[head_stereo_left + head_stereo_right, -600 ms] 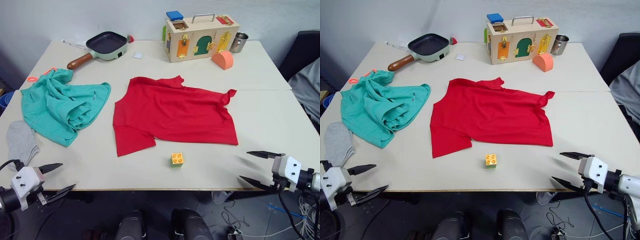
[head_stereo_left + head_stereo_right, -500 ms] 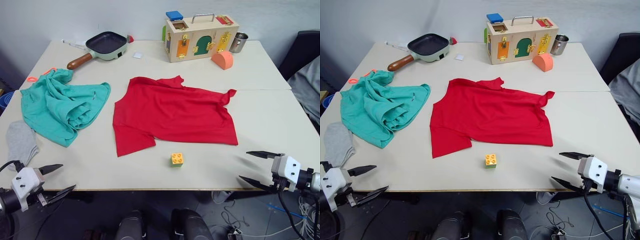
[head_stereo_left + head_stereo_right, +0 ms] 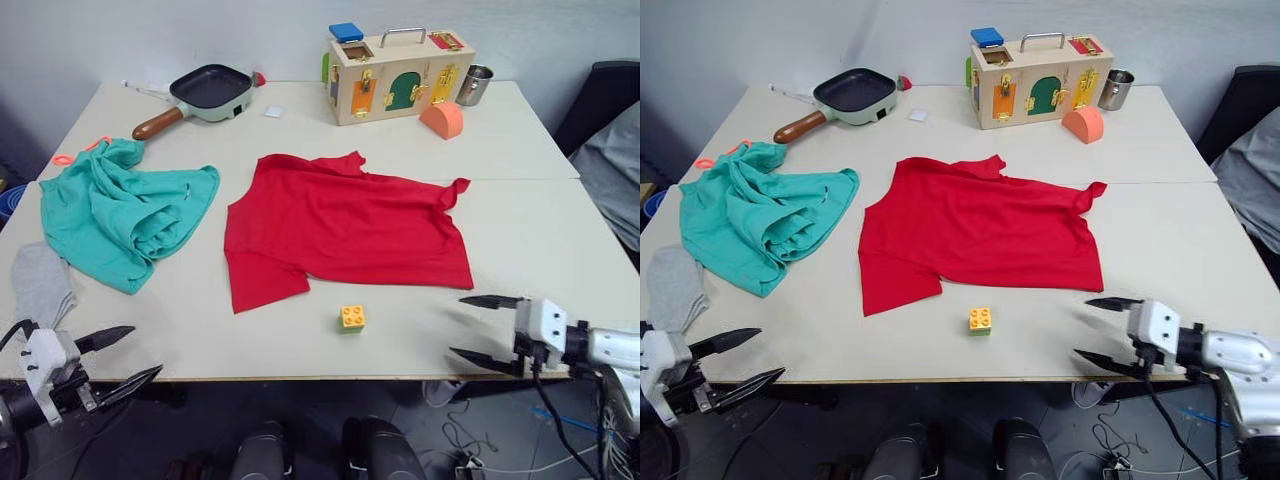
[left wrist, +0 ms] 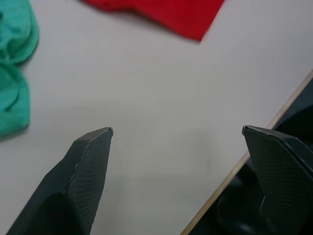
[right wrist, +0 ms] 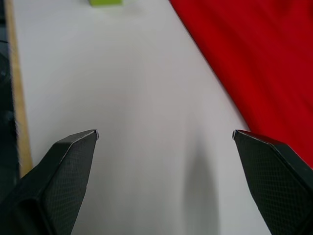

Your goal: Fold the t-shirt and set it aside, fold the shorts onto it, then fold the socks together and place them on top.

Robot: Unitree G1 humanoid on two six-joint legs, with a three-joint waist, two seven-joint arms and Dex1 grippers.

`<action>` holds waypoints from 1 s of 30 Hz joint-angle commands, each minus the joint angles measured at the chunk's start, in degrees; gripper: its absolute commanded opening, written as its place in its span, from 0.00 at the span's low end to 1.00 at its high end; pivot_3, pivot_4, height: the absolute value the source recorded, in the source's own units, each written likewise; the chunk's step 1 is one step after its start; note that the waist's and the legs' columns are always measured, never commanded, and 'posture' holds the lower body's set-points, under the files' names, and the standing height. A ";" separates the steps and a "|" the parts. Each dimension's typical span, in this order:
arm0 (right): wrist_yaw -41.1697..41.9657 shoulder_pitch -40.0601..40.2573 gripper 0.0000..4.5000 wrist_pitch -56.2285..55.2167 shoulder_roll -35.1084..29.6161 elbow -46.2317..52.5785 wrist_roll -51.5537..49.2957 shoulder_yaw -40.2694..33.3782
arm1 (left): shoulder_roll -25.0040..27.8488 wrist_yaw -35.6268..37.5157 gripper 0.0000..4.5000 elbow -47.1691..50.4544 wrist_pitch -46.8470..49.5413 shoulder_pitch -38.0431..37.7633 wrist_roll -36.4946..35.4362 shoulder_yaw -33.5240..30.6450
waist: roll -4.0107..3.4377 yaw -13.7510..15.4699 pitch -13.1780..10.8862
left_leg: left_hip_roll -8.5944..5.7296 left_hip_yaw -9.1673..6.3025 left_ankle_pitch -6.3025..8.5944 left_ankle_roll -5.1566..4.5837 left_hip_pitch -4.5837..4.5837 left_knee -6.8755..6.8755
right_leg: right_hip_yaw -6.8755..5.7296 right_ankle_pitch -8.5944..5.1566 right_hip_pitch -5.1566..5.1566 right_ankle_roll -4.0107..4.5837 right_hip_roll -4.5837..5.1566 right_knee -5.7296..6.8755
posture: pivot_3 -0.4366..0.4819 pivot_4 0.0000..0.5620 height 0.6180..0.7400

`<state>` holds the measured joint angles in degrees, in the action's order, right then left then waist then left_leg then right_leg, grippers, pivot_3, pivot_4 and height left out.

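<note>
Creeping inward at five o'clock, the right gripper (image 3: 478, 328) — jaws wide, empty — has neared the t-shirt (image 3: 345, 228), flat at table centre. Left gripper (image 3: 120, 355) spread, also starting inward at seven o'clock — folding not begun.

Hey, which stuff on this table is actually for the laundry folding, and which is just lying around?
For the job:
t-shirt
shorts
socks

Just lying about:
frying pan
wooden latch box
metal cup
orange arch block
yellow brick
</note>
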<state>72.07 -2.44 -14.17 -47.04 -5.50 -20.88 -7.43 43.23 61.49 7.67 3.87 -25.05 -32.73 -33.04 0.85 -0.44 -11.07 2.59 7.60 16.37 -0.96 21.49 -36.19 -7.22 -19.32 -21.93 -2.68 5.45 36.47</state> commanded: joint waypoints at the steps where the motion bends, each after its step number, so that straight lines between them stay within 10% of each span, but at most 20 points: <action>1: -1.07 -4.70 1.00 6.65 1.86 7.29 -2.07 4.02 | -1.55 -1.06 0.99 7.61 3.28 0.58 -4.00 1.67 | 0.00 0.01 0.00 | 0.01 0.00 -0.01 0.01 -0.02 -0.01 | 0.00 0.00 0.00 0.00 0.00 0.03 | 0.48 0.27 1.00; 16: -2.84 -19.45 1.00 14.67 12.57 4.23 7.54 21.10 | -5.03 -5.01 0.99 20.88 7.17 10.05 -1.41 19.75 | 0.01 0.03 0.01 | -0.03 0.06 -0.02 0.04 0.01 -0.09 | -0.01 0.01 0.01 0.01 -0.02 0.09 | 0.48 0.27 1.00; 26: -4.43 -18.66 0.34 10.44 16.63 -0.13 9.24 21.61 | -4.44 -4.32 1.00 19.39 7.24 12.40 -0.93 20.61 | 0.00 0.05 0.01 | -0.03 0.06 -0.03 0.04 0.01 -0.18 | 0.00 0.01 0.00 0.01 -0.02 0.18 | 0.48 0.27 1.00; 30: -3.03 -16.46 0.32 10.48 15.35 2.22 6.26 19.37 | -4.48 -3.77 1.00 18.57 7.25 13.47 -0.78 21.10 | 0.00 0.12 0.01 | -0.02 0.04 -0.03 0.04 0.01 -0.17 | -0.01 0.01 0.00 0.01 -0.02 0.19 | 0.48 0.27 1.00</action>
<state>68.29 -19.57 -2.59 -30.87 -5.97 -12.38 14.16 38.38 57.23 26.12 11.41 -11.70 -33.50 -12.14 0.85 -0.32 -11.06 2.56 7.65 16.35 -0.91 21.50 -36.36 -7.23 -19.31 -21.93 -2.67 5.43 36.66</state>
